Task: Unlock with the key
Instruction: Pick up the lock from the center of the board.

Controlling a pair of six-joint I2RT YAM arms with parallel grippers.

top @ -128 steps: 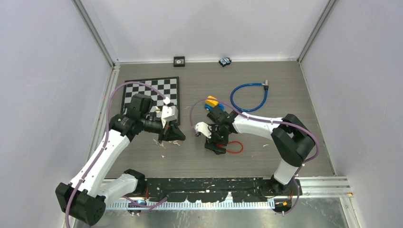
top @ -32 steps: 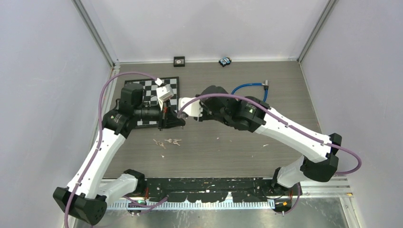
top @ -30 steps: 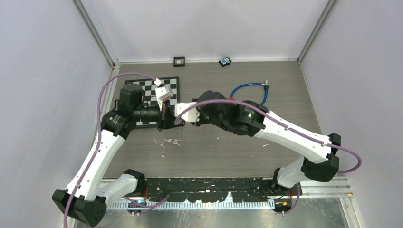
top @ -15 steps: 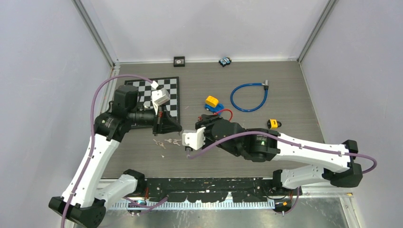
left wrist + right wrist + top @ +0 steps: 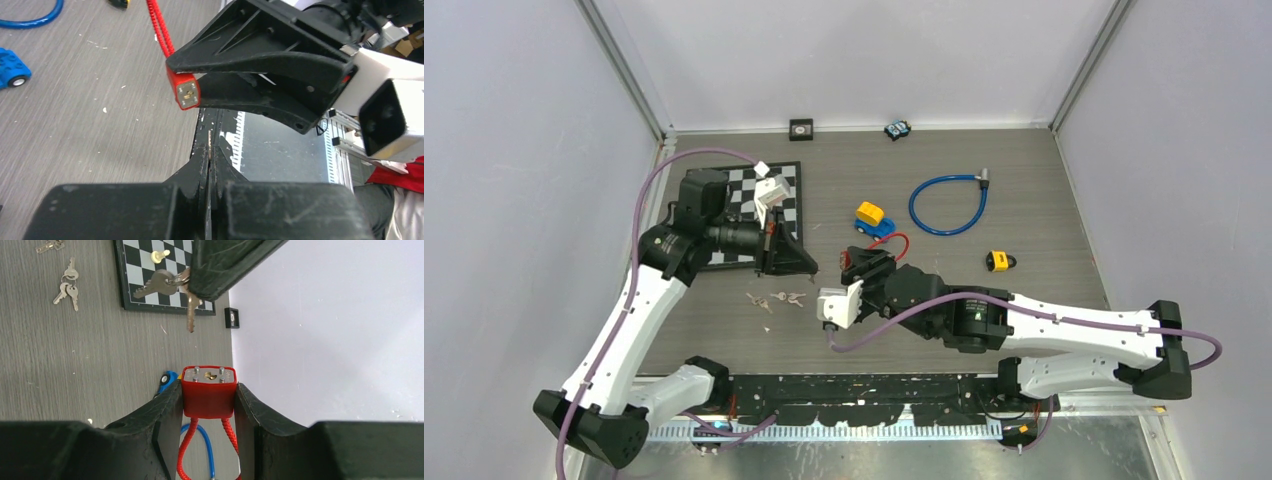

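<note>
Grippers of black ribbed plastic, two in all, face each other over the grey wood-grain worktop point(image 5: 1024, 180). The right gripper point(image 5: 209, 390) pinches one red padlock point(image 5: 209, 399) by its flat sides, holding it above the worktop. The left gripper point(image 5: 210, 149) has its fingers pressed together on a key bunch point(image 5: 162, 282). Two metal keys of that bunch show: one dull grey and lying level, one brassy and hanging point-down just ahead of the lock.

One chessboard point(image 5: 137, 285), a black-and-white mat with a dark border, lies flat at the left. One blue cable point(image 5: 912, 210), glossy and coiled in a single loop with a metal end, sits at the far right.

The padlock body is a squat rounded block. Its end face carries a brass keyway and four small silver pins, and that face is turned towards the hanging key. A red ribbed cable shackle trails behind the body.

One blue and yellow toy car point(image 5: 871, 218) stands between the padlock and the blue loop. One small yellow padlock point(image 5: 998, 261) lies further right.

Two more small key bunches point(image 5: 791, 297) lie loose on the worktop below the left gripper. One pale pawn point(image 5: 159, 256) stands on the chessboard.
</note>
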